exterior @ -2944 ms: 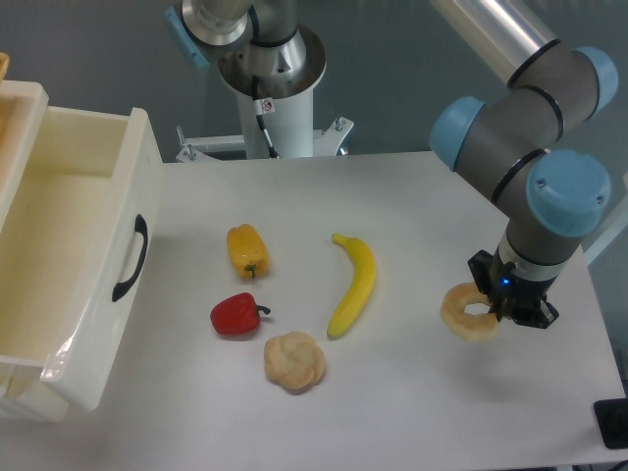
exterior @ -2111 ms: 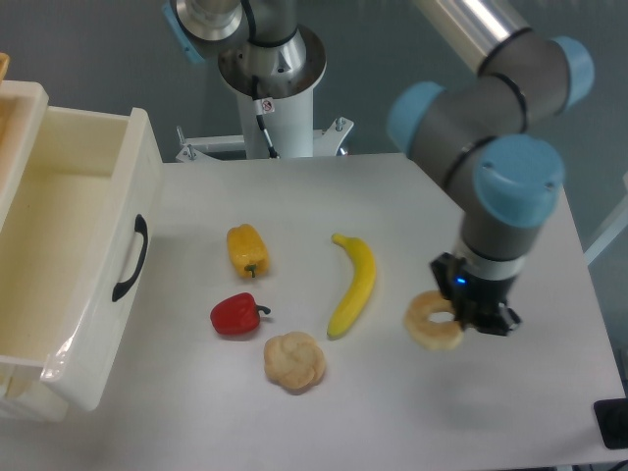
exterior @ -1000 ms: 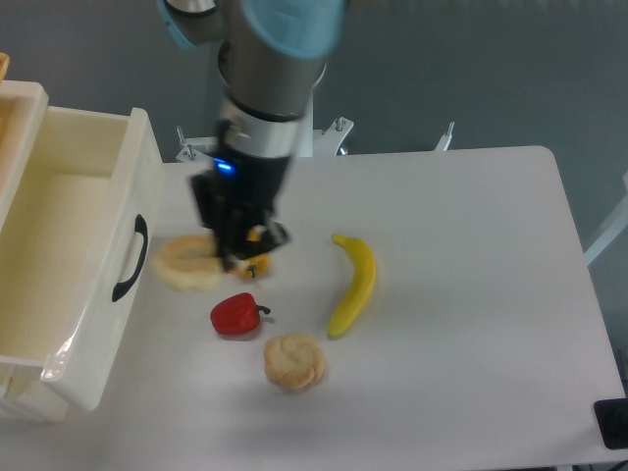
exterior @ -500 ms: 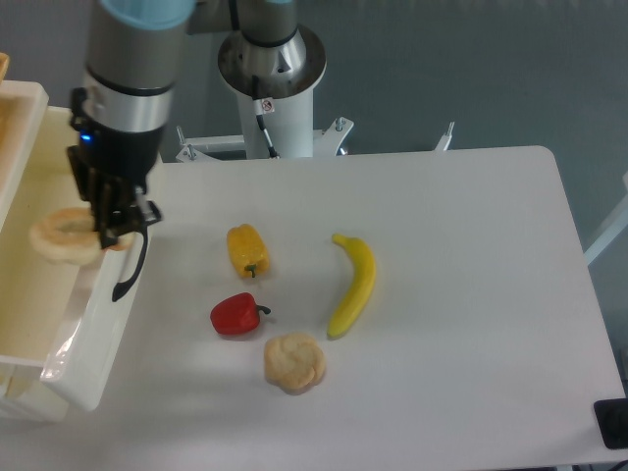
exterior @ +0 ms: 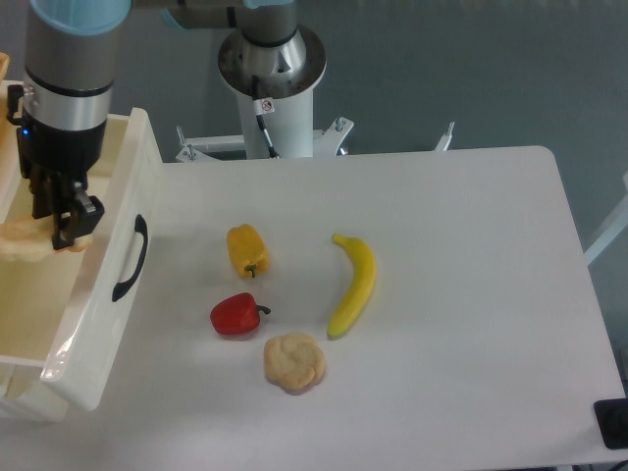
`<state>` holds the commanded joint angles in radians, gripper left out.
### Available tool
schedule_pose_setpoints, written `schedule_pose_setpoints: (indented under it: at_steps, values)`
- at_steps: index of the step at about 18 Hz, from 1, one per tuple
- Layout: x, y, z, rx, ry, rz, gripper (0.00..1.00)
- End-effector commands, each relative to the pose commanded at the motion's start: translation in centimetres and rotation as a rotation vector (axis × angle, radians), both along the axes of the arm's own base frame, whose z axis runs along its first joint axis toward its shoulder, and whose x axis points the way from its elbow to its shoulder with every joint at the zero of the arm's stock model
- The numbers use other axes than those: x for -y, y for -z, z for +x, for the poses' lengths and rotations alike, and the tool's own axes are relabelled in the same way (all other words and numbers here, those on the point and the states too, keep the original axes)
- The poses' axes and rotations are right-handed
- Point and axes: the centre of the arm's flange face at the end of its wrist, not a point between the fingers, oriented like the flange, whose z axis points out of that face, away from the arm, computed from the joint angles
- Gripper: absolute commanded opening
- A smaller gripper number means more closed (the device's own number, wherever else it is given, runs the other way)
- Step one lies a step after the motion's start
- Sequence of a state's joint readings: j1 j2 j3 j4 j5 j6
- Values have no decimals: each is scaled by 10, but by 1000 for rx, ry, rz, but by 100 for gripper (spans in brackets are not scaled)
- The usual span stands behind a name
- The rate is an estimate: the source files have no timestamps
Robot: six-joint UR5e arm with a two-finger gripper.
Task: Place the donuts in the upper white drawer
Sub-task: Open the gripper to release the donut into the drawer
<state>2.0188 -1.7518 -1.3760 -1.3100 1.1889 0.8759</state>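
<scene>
Since half a second ago the gripper (exterior: 56, 228) has carried the donuts (exterior: 22, 241) further left, from above the drawer's front wall to over the interior of the upper white drawer (exterior: 98, 324) at the left edge of the frame; the food on the table has not shifted. Its fingers are closed on the right side of the pastry, which hangs pale and partly cut off by the frame's left edge; whether it touches the drawer floor cannot be told. Nearest the camera, at the lower middle of the frame, a bread roll (exterior: 294, 361) lies on the white table (exterior: 471, 294), with a red pepper (exterior: 236, 315) just up and left of it. A banana (exterior: 354, 283) stretches diagonally to the right of those, and a yellow pepper (exterior: 247, 250) sits above the red one, near the drawer's curved black handle (exterior: 130, 258). The drawer stands pulled out, its deep cream walls open upward, its front panel next to the table's left side. The right half of the tabletop is bare white surface out to its rounded upper-right corner. Farther back, in the upper middle, the robot base (exterior: 269, 74) rises from its mount, with a grey wall (exterior: 471, 69) behind.
</scene>
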Motion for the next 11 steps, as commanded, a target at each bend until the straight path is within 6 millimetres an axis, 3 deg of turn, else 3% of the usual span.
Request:
schedule_pose_setpoints:
  at_steps: [6,9,11]
  values:
    - [-1,10,15,8,23,-18,100]
    - [-1,10,15,8,23,-18,100]
    - [1,8,4,5,6,-15,100]
